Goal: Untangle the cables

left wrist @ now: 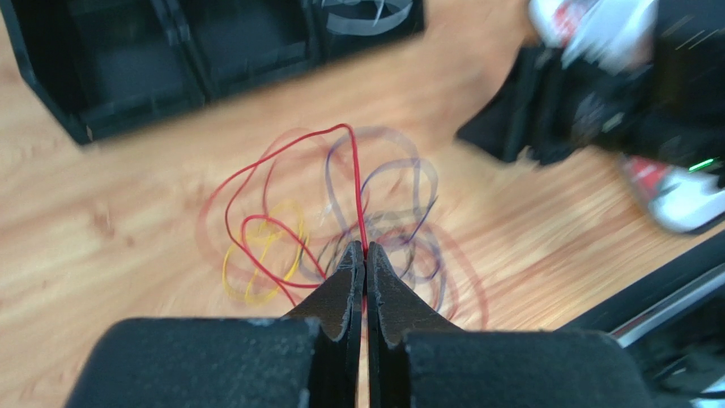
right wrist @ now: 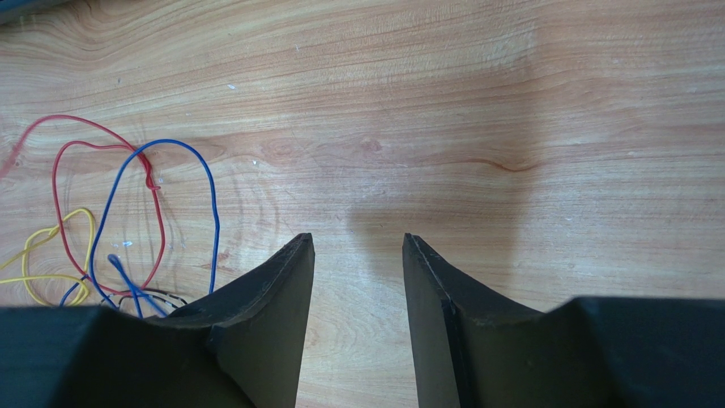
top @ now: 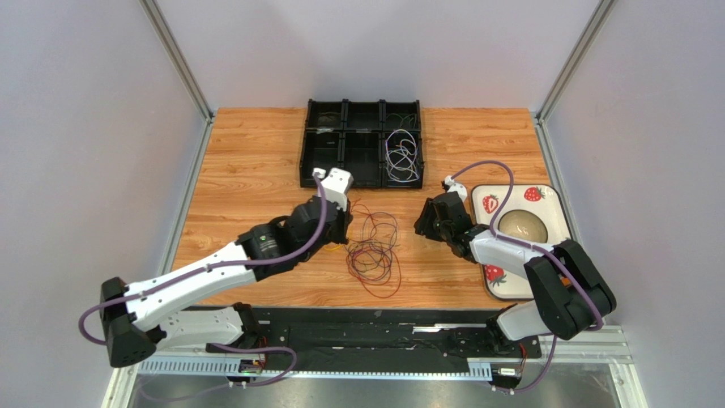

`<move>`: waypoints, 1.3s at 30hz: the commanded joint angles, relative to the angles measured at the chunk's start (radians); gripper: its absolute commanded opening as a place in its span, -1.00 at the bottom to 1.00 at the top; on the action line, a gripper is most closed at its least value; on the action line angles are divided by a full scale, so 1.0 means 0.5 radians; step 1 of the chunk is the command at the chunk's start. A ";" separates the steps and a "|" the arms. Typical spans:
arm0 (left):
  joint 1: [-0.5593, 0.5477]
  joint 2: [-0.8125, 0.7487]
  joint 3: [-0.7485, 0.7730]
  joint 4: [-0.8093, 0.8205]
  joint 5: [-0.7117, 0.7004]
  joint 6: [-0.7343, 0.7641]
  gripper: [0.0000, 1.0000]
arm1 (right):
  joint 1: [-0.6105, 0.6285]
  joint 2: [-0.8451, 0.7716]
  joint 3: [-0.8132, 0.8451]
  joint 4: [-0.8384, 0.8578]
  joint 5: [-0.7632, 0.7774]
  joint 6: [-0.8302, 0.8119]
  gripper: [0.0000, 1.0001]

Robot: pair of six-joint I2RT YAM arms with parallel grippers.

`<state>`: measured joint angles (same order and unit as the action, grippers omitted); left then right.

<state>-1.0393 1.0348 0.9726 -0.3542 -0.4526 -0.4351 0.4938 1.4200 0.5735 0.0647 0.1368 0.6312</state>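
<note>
Two claws are mine. My left claw (left wrist: 365, 249) is pinched tight on a red cable (left wrist: 357, 187) that rises from the tangle of cables (top: 374, 252) lying on the bench (top: 255, 170) just right of it. Farther right, my right claw (right wrist: 357, 242) hovers near the tangle, jaws standing partly apart over bare wood with nothing between them. A strawberry-print tray (top: 557, 212) lies beyond it.

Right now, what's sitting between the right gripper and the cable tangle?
Only bare tabletop. In the top view, the open right gripper and the cable tangle are apart, with plain wood between them.
</note>
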 commanded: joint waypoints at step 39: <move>0.772 1.643 0.681 -0.138 0.699 0.551 0.18 | -0.006 0.062 0.105 0.039 -0.016 -0.008 -0.07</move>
<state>-0.6777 1.8359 1.2591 -0.4454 -0.1757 -0.2089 0.4938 1.4441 0.5926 0.0639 0.1215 0.6308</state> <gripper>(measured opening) 0.597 0.465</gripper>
